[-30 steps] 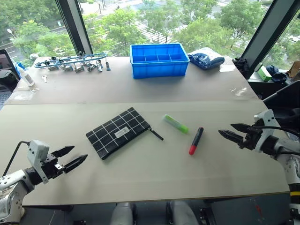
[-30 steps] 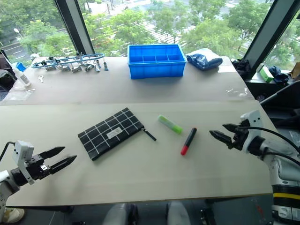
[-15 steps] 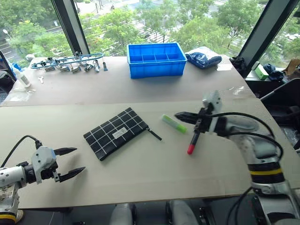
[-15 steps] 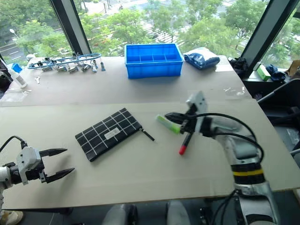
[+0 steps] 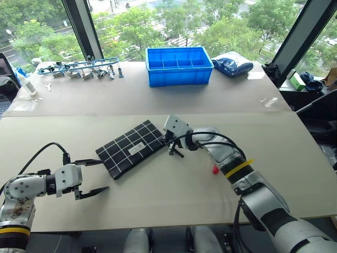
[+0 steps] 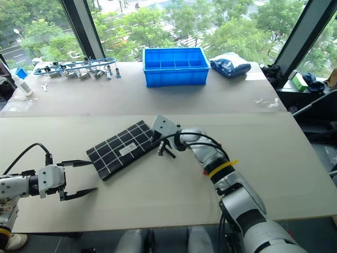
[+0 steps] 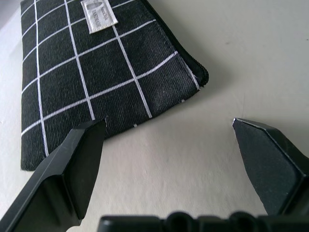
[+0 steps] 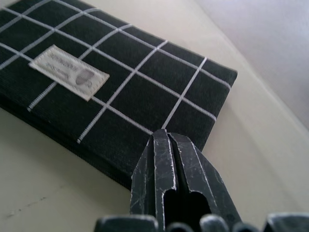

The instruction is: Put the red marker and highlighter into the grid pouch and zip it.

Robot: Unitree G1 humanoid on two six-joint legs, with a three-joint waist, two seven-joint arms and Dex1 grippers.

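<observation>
The grid pouch lies flat in the middle of the table, a black fabric case with white lines and a small white label. My right gripper is shut, and its tips rest at the pouch's zipper-end corner. Just beside them lies the black zipper pull. Of the red marker, just the red cap tip pokes out from under my right forearm. The highlighter is hidden behind that arm. My left gripper is open beside the pouch's near corner.
A blue divided bin stands at the back, with a blue bag to its right. A row of metal tools and a white bottle sit at the back left. The table's front edge is fairly near below my left gripper.
My right arm has swept left across the table, from beside the marker to the pouch's zipper end, and its fingers have shut. My left gripper has rolled and edged toward the pouch.
</observation>
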